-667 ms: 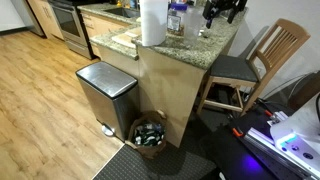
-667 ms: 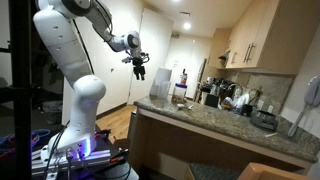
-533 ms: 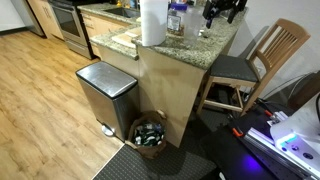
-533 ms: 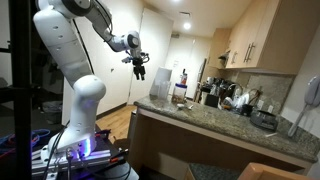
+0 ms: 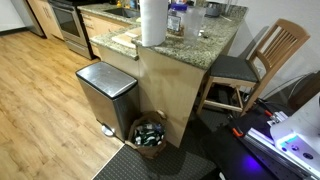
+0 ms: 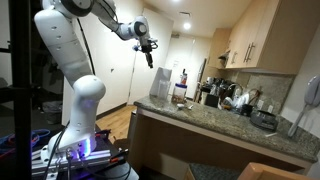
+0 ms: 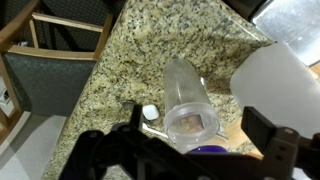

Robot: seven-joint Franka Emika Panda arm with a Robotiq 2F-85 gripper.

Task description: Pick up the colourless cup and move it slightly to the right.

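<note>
In the wrist view the colourless cup (image 7: 188, 100) is a see-through tumbler standing on the speckled granite counter (image 7: 170, 40). It lies between my two dark fingers as seen from above. My gripper (image 7: 200, 128) is open and empty, well above the cup. In an exterior view the cup (image 5: 197, 12) is a small glassy shape beside the taller clear container with dark blue on it (image 5: 177, 18). My gripper is above the top edge of that view. In an exterior view my gripper (image 6: 149, 57) hangs high over the counter's end.
A white paper roll (image 5: 152, 22) (image 7: 280, 85) stands next to the container. A small white cap (image 7: 149, 113) lies on the counter. A wooden chair (image 5: 262, 58) stands at the counter's end. A steel bin (image 5: 105, 92) and a basket (image 5: 150, 133) are on the floor.
My gripper has risen higher above the counter top, moved a little sideways and left the top of one exterior view. It is still open and empty. The cup has not moved.
</note>
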